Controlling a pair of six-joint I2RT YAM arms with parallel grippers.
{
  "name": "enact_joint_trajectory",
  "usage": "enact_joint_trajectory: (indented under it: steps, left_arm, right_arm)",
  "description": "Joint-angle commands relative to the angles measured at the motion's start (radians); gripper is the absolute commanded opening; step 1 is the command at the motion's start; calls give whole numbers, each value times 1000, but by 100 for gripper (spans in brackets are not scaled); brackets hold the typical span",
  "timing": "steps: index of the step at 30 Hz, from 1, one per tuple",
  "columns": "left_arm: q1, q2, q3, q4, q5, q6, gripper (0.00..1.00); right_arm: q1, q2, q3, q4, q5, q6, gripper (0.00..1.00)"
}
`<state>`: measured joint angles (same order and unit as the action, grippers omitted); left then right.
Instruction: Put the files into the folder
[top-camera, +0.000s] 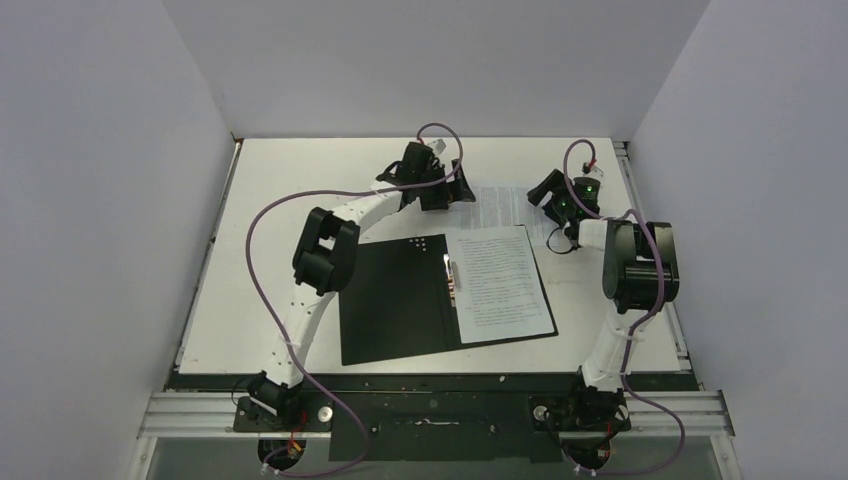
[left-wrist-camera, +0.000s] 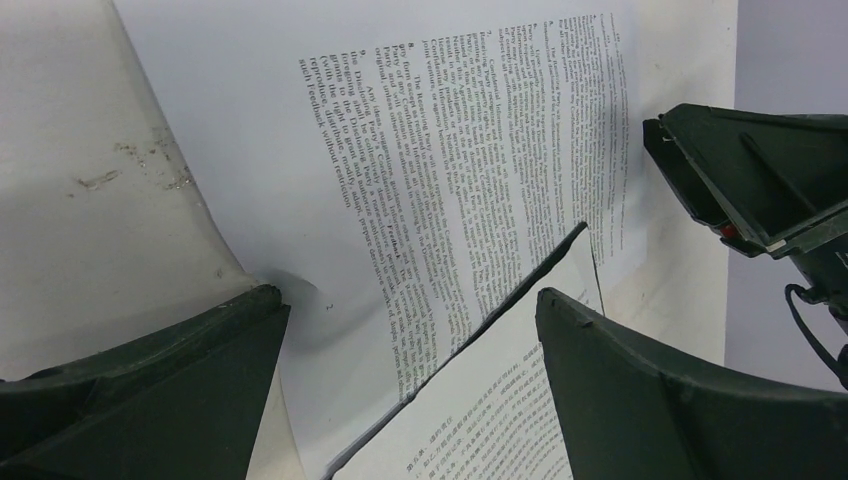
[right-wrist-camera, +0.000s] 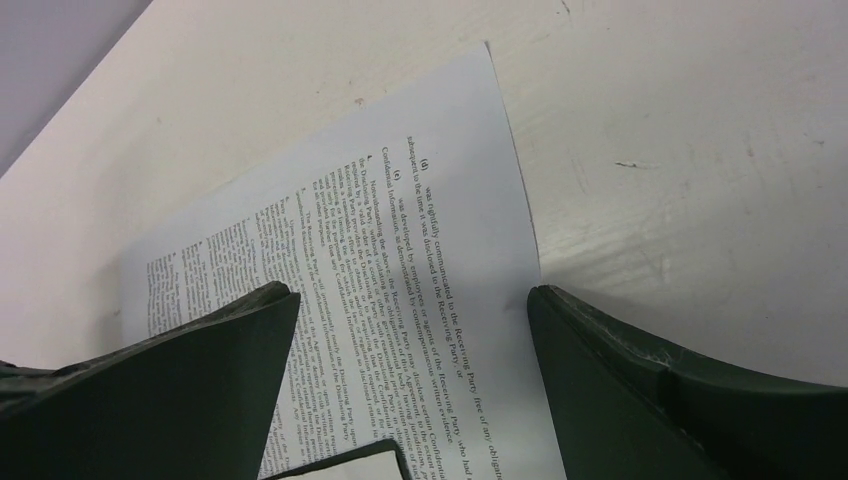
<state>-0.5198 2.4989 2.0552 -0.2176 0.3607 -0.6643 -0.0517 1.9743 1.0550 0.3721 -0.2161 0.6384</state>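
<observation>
The white table (top-camera: 270, 330) sits inside plain white walls. Nearest you the folder (top-camera: 395, 300) lies open, black side up, with the filed sheet (top-camera: 505, 285) flat on its right half. Beyond it the loose sheet (top-camera: 500, 205) lies on the table, its near edge tucked under the folder's far right corner.

Your left gripper (left-wrist-camera: 408, 298) hovers over that sheet with its fingers wide apart, holding nothing. Your right gripper (right-wrist-camera: 412, 292) hangs over the sheet's other side, also spread and empty.

The sheet's edge by the left fingers seems to curl up, so pinch there rather than on the flat part. Draw the sheet clear of the folder corner first so it does not crease. Then carry it low and lay it square on the filed sheet.
</observation>
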Motion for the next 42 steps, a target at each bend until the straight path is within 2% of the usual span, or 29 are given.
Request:
enact_joint_trajectory:
  steps: [1,6,11,14,18,22,28,34,42]
  left_arm:
    - [0,67,60,-69,30,17,97]
    - [0,105,104,-79,55,9,94]
    - [0,133,149,-84,86,-1,86]
    - [4,141,161,-85,95,-5,76]
    - [8,144,159,-80,96,-8,68]
    - [10,142,151,-67,99,-12,68]
    - [19,119,136,-41,106,-8,72]
    - [27,37,62,4,72,10,84]
    - [34,-101,-52,32,21,55,91]
  right_arm:
    - [9,71,4,-30,-82,42,86]
    - [16,104,23,-14,-116,54,76]
    - [18,128,35,8,-147,69,66]
    - [17,135,42,13,-158,70,49]
    - [15,142,46,18,-164,76,26]
    - [14,150,52,31,-167,89,16]
    - [6,125,53,70,-160,119,8]
    - [-5,65,37,157,-173,172,5]
    - [-22,-44,-38,321,-176,253,5]
